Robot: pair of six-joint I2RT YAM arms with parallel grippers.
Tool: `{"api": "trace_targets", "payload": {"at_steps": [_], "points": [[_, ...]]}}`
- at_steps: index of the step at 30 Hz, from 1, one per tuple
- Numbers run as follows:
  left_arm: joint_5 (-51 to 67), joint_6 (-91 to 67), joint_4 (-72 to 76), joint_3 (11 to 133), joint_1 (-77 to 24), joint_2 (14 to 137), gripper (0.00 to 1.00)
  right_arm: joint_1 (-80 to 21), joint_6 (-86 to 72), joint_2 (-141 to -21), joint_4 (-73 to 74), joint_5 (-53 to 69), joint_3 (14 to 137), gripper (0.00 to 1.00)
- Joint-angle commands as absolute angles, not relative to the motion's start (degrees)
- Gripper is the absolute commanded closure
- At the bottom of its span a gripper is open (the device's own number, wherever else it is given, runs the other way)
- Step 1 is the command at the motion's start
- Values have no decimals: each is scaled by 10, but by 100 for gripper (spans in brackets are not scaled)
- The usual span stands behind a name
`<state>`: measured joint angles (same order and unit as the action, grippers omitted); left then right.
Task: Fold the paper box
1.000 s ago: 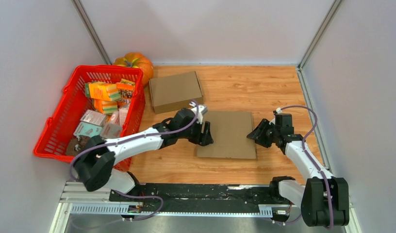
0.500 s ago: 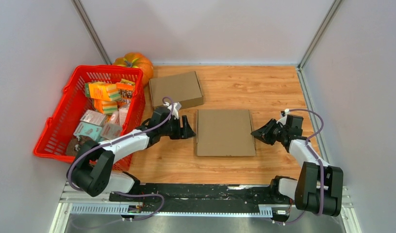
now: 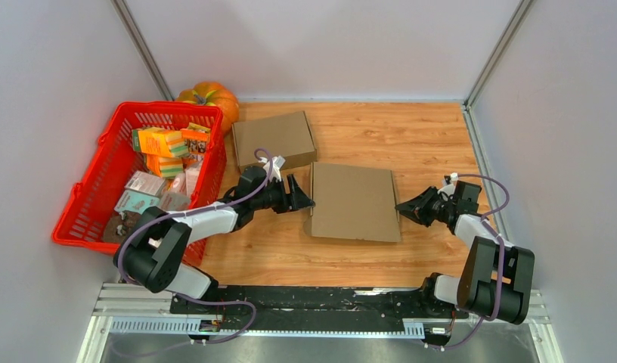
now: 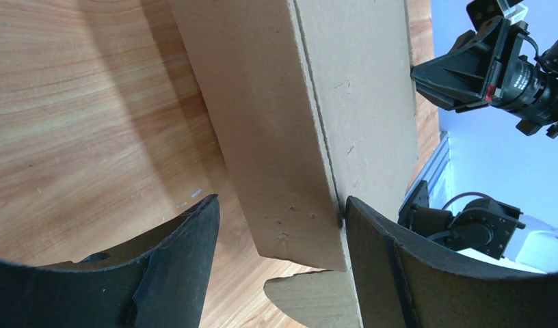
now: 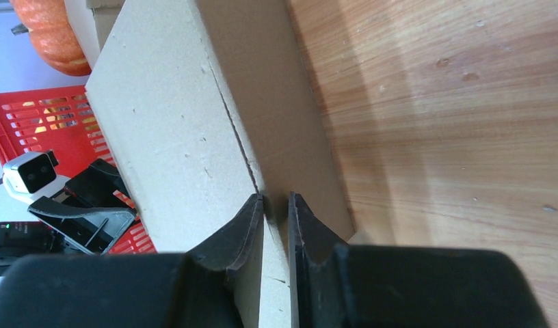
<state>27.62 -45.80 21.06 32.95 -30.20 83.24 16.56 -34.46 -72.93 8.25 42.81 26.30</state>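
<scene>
Sitting near paper box (image 3: 355,201): 2nd carton (image 3: 274,141); basket (image 3: 169,107); pumpkin (image 3: 211,97).

Two cardboard boxes (image 3: 354,201) (image 3: 274,141), one red basket (image 3: 169,107), one pumpkin (image 3: 213,98)

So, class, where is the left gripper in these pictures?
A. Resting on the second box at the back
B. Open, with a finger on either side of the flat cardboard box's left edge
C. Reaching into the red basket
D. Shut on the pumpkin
B: in the left wrist view the left gripper stands open, and its dark fingers sit one on each side of the edge of the flat cardboard box.
</scene>
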Motion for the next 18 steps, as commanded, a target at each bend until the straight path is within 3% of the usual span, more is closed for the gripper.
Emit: {"api": "trace_targets", "payload": {"at_steps": [1,18], "points": [[254,-453,200,348,-300,814,25,177,-309,-754,126,305,241,83],[364,-606,415,367,-300,949,24,178,-307,-767,119,310,239,83]]}}
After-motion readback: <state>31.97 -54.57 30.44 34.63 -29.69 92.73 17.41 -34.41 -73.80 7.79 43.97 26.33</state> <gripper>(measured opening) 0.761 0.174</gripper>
